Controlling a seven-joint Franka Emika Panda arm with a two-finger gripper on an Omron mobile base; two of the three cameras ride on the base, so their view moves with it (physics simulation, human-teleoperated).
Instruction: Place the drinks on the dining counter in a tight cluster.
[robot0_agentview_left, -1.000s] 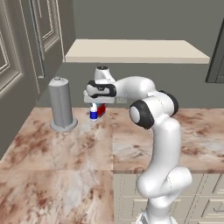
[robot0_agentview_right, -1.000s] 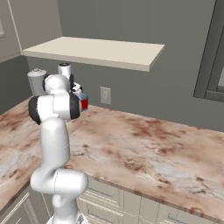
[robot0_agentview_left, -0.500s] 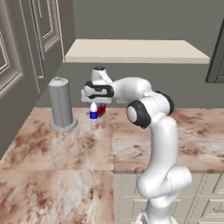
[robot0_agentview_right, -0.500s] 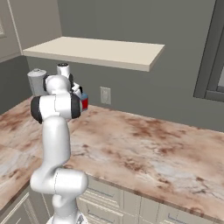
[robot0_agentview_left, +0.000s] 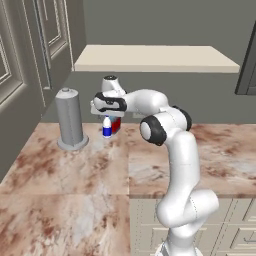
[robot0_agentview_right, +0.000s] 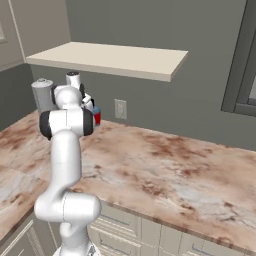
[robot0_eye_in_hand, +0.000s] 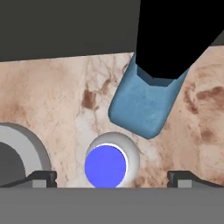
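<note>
Gripper (robot0_eye_in_hand: 112, 176) wide — above blue-and-white bottle (robot0_eye_in_hand: 110, 164).

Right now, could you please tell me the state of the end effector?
End effector: open, holding nothing, poised directly above the small blue-and-white bottle.

On the counter (robot0_agentview_left: 90, 170), near the far wall, the cylinder (robot0_agentview_left: 70, 119) stands left of the bottle (robot0_agentview_left: 107, 127). The container (robot0_agentview_left: 116, 124) sits just right of the bottle, slightly farther back. A shelf (robot0_agentview_left: 155, 57) hangs above them.
</note>
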